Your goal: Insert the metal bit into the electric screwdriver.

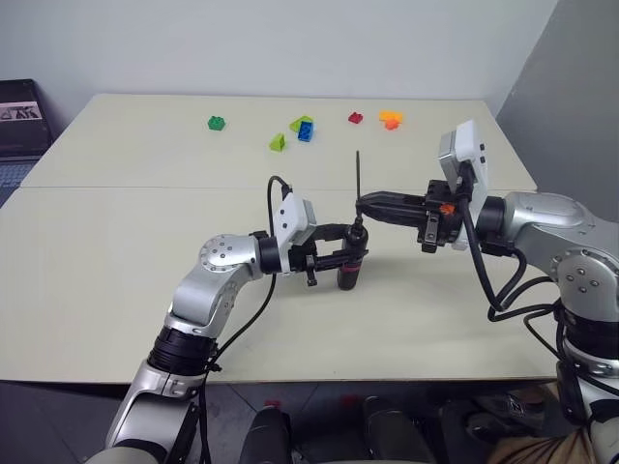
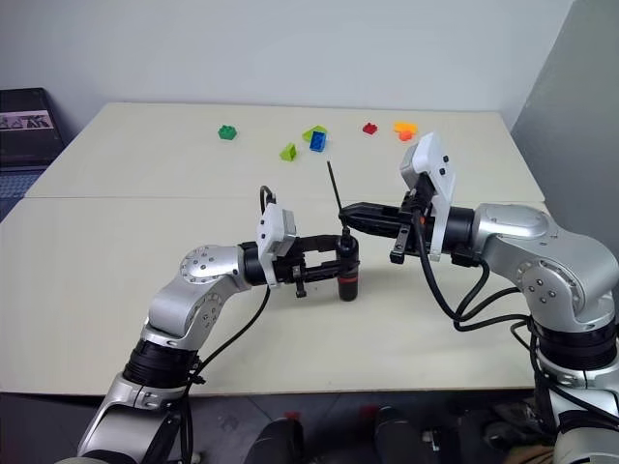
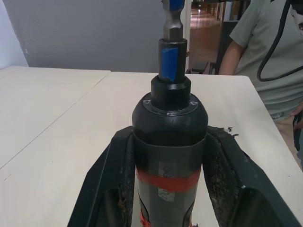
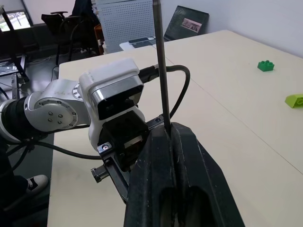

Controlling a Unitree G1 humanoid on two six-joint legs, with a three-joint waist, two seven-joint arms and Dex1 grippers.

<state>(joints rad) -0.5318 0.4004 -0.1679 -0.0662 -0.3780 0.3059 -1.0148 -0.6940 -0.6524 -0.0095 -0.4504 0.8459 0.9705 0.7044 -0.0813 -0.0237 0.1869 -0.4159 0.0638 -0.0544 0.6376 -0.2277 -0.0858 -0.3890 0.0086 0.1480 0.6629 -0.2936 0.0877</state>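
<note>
My left gripper (image 1: 353, 253) is shut on the electric screwdriver (image 1: 349, 274), holding it upright well above the table, nose up. In the left wrist view both fingers (image 3: 113, 189) press the dark body with its red band (image 3: 169, 123). The metal bit (image 1: 358, 174) stands upright above it, a thin dark rod, its lower end meeting the screwdriver's nose. In the left wrist view a shank (image 3: 173, 26) rises out of the blue-marked nose collar. My right gripper (image 1: 363, 205) comes in from the right and is shut on the metal bit (image 4: 160, 71) just above the nose.
Several small coloured bricks lie at the back of the pale table (image 1: 116, 271): green (image 1: 217, 123), yellow-green (image 1: 278, 142), blue (image 1: 304, 128), red (image 1: 355, 118), orange (image 1: 391, 119). An open laptop (image 1: 19, 116) stands off the table's left. A person (image 3: 255, 56) stands beyond the table's edge.
</note>
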